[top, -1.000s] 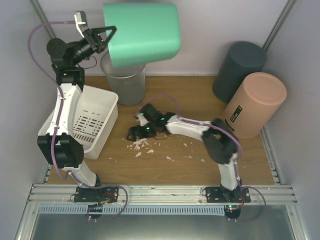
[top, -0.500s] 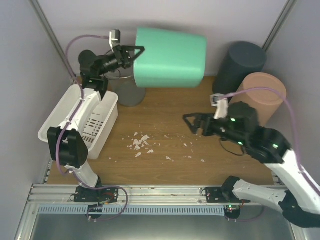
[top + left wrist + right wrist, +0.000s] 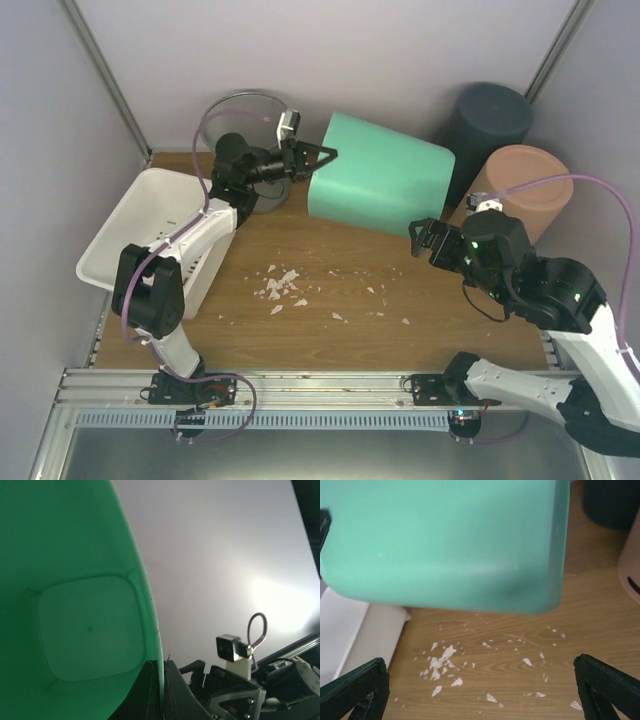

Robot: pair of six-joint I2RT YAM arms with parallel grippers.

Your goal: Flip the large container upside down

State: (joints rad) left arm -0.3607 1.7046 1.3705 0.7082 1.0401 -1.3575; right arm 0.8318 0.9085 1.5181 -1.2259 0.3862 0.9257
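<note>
The large container point(image 3: 380, 188) is a mint-green bin, lying on its side in the air above the back of the wooden table. Its mouth faces left and its base points right. My left gripper point(image 3: 315, 160) is shut on its rim; the left wrist view looks into the green bin point(image 3: 75, 580), with the rim wall pinched at the left gripper point(image 3: 161, 680). My right gripper point(image 3: 425, 243) hovers open just right of the bin's lower base end and holds nothing. In the right wrist view the bin point(image 3: 445, 540) fills the top, and the right gripper point(image 3: 480, 690) spreads wide over the table.
A white slotted basket point(image 3: 160, 230) sits at the left. A wire mesh bin point(image 3: 245, 110) stands behind my left wrist. A dark grey cylinder point(image 3: 490, 125) and a peach cylinder point(image 3: 525, 190) stand at the back right. White scraps point(image 3: 280, 290) litter the table's middle.
My left gripper has carried the green bin down and to the right, away from over the mesh bin. My right arm lifted off the table's middle and swung right, beside the bin's base.
</note>
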